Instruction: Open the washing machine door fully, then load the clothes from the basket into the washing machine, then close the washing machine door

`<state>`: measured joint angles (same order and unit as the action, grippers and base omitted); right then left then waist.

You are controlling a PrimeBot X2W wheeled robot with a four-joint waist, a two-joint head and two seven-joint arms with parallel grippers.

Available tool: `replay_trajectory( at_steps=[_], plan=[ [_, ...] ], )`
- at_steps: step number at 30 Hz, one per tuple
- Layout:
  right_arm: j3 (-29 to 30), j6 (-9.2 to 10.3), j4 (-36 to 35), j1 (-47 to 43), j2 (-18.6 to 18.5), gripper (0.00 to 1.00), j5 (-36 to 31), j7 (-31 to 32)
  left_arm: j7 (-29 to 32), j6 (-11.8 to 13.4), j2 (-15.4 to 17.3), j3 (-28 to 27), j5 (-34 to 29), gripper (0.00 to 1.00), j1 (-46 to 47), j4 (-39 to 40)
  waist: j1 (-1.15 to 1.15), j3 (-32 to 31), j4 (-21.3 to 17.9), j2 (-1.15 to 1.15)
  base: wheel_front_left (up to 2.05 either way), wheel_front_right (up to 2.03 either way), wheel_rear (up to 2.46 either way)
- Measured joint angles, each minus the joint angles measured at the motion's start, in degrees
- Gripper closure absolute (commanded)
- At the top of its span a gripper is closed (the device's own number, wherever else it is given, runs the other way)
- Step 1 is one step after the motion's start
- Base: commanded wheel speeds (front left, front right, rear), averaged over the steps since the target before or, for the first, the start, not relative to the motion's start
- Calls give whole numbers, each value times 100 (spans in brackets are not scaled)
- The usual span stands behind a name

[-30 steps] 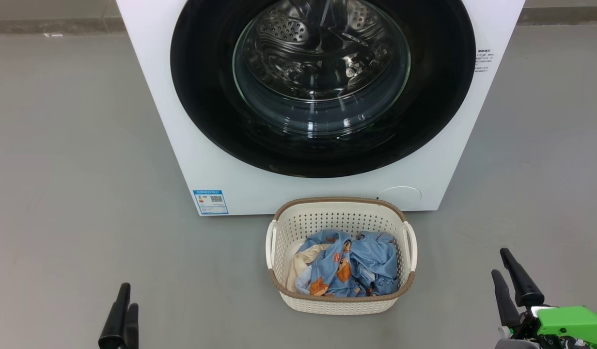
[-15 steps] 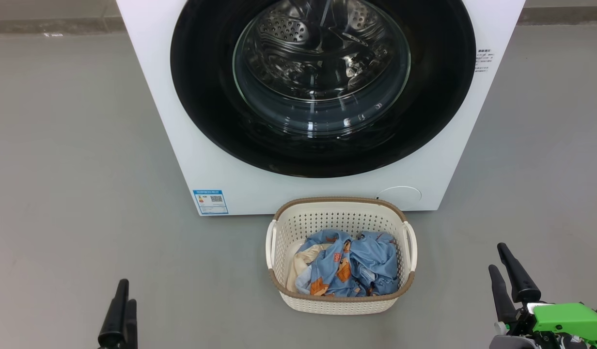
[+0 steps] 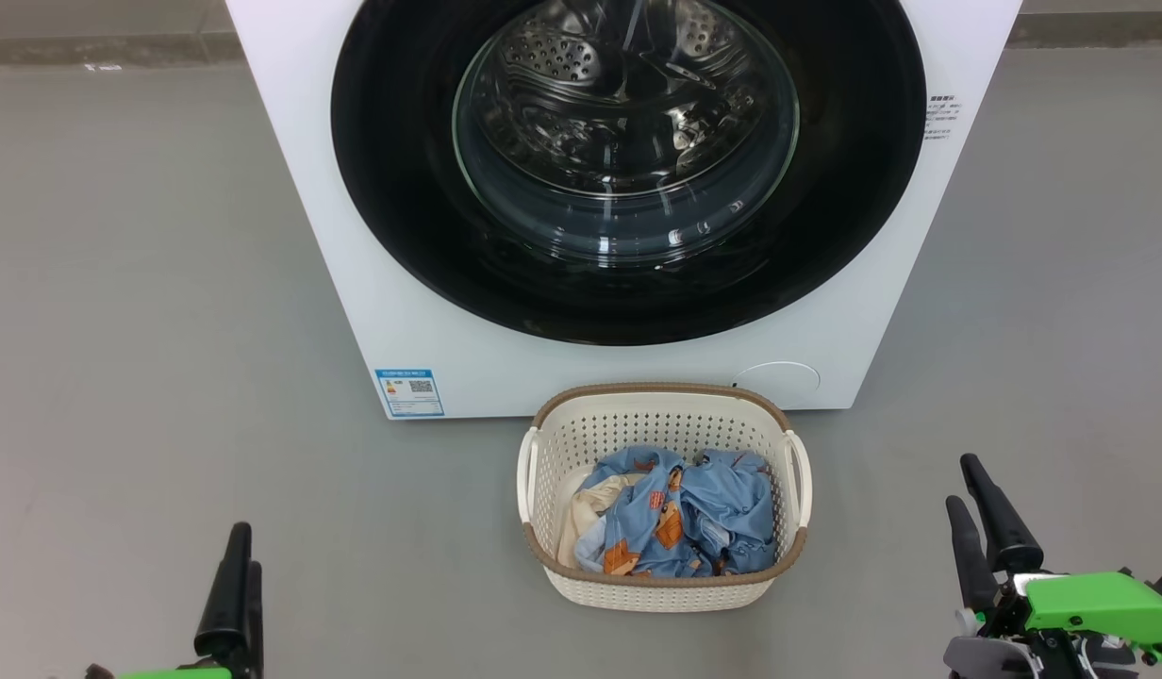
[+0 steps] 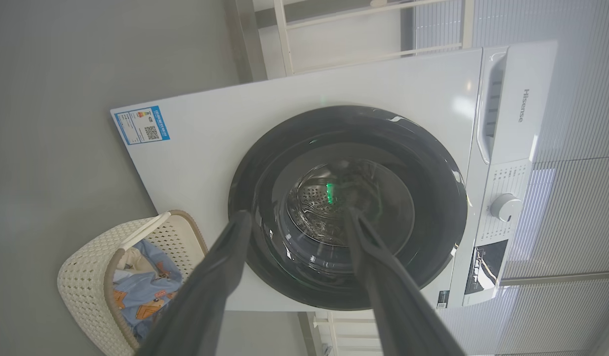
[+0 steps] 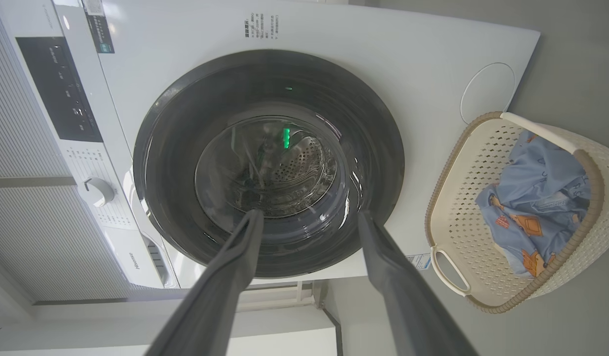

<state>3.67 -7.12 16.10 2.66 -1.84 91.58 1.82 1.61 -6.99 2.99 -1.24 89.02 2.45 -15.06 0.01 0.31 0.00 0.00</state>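
Facing washing machine door [image 3: 628, 170], shut, so step 1 not done; clothes [image 3: 704, 509] in basket [image 3: 656, 389], nothing loaded. Left hand [image 4: 295, 213] & right hand [image 5: 309, 214] both spread, empty.

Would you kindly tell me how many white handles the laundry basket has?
2: the left handle and the right handle, on opposite sides of the laundry basket; none seems hidden.
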Motion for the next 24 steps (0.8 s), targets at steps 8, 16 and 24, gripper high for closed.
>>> replay_trajectory(
  at_steps=[8,16,24],
  plan=[
    [-178,0,-20,65,-83,0,-271,-189,-172,0,156,214,-313,0,21,14,0,-11,-2,0,0,0,0],
    [-249,0,-15,174,-152,0,-705,-342,-318,-1,249,303,-803,0,116,31,-1,-19,-8,0,0,0,0],
    [-253,0,-15,194,-155,0,-1168,-450,-424,-1,286,360,-1471,0,130,73,-1,-20,-7,0,0,0,0]
  ],
)
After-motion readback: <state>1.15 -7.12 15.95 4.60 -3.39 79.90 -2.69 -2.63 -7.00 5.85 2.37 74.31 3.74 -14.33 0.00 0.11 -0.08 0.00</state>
